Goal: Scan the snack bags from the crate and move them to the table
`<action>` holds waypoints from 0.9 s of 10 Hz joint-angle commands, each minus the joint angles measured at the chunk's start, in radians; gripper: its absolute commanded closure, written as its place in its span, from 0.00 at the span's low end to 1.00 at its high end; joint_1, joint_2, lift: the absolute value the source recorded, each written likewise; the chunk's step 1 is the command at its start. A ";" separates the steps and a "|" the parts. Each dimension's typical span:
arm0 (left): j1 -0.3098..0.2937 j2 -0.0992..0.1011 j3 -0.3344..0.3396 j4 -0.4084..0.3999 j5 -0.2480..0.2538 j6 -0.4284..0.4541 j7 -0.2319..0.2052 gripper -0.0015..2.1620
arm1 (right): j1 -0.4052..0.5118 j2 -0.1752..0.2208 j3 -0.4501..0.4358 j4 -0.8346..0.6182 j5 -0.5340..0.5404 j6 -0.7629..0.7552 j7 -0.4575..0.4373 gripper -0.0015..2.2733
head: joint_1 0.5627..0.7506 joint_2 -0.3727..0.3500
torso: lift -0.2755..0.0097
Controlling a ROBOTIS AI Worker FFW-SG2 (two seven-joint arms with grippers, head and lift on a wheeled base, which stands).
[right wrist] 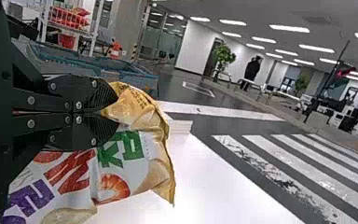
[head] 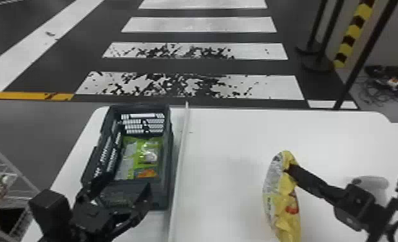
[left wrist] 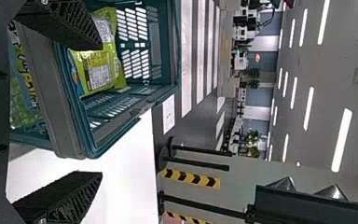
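The left gripper (head: 126, 186) is over the near end of the dark crate (head: 166, 151). Its jaws are wide apart, with a big gap between them, and they have hold of nothing.

The right gripper (head: 289, 169) is over the right side of the white table (head: 230, 141). Its jaws are pinched together on the top part of a yellow snack bag (head: 283, 199). The bag hangs down tall and thin, and its side has a red picture on it. I cannot tell if its bottom touches the table.

Inside the crate there is green snack stuff, with a green bag (head: 158, 151) lying toward the far end. It has shiny see-through spots and a bit of orange. I cannot tell how many green bags are in there. The crate sits on the left part of the table. A thin white strip (head: 181, 154) runs just beside it, between the crate and the yellow bag.

Off to the left, beside the table, is a wire rack (head: 10, 163) with things on it. Past the table, the dark floor has fat white stripes (head: 269, 87). Some are scratched up. Black poles (head: 311, 35) stand on the far right.
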State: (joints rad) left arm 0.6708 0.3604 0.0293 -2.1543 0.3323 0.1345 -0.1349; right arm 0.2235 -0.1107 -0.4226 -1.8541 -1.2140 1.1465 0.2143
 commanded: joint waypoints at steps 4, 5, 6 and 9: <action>0.004 0.012 0.003 -0.012 -0.006 0.006 0.000 0.02 | -0.026 -0.044 -0.044 0.075 -0.065 0.022 -0.016 0.99 | 0.70 0.54 | 0.63; -0.002 0.011 -0.005 -0.010 -0.012 0.006 0.003 0.02 | -0.039 -0.046 -0.051 0.110 -0.127 0.022 -0.018 0.99 | 0.70 0.53 | 0.63; -0.005 0.009 -0.011 -0.012 -0.024 0.006 0.009 0.02 | -0.053 -0.046 -0.051 0.121 -0.144 0.022 -0.021 0.99 | 0.70 0.53 | 0.63; -0.005 0.009 -0.011 -0.009 -0.032 0.009 0.011 0.02 | -0.090 -0.047 -0.048 0.193 -0.245 0.022 -0.035 0.99 | 0.70 0.52 | 0.63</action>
State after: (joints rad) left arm 0.6657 0.3700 0.0183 -2.1642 0.3024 0.1434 -0.1245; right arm 0.1432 -0.1584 -0.4737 -1.6821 -1.4391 1.1682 0.1796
